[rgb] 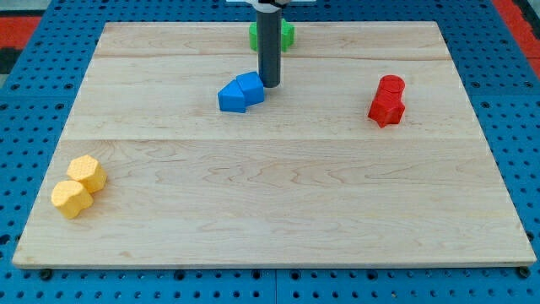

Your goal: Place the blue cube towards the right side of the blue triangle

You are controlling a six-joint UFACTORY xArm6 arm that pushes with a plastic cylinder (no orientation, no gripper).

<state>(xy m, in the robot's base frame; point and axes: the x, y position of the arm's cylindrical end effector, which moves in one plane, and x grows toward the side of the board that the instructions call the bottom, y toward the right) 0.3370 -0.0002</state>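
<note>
Two blue blocks touch each other a little above the board's middle. The blue triangle [230,97] is the left one and the blue cube [251,86] sits against its upper right side. My tip [270,84] stands just to the right of the blue cube, touching or nearly touching it. The dark rod rises from there to the view's top and hides part of a green block behind it.
A green block [285,34] lies at the board's top edge behind the rod. Two red blocks [388,100] sit together at the right. Two yellow blocks [78,186] sit together at the lower left. The wooden board [278,211] lies on a blue pegboard.
</note>
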